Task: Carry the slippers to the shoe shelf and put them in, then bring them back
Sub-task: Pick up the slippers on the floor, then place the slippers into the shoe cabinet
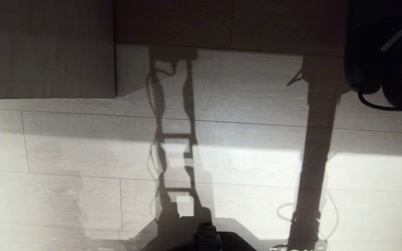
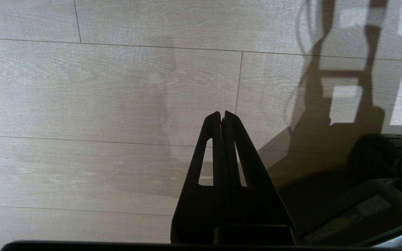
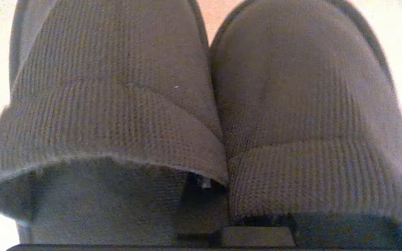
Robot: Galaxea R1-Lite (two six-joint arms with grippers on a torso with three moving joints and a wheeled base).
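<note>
Right gripper clamped on the 2 slippers, pinching their inner edges together; toes run straight out ahead of the fingers, side by side. Left gripper closed, empty, parked over the floor.

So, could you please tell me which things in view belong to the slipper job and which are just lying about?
Part of the job:
- the slippers, side by side, gripped at their inner edges by the right end effector

Just there:
- the left end effector, shut and empty over the floor
- a dark object with a cable
- a wooden panel
</note>
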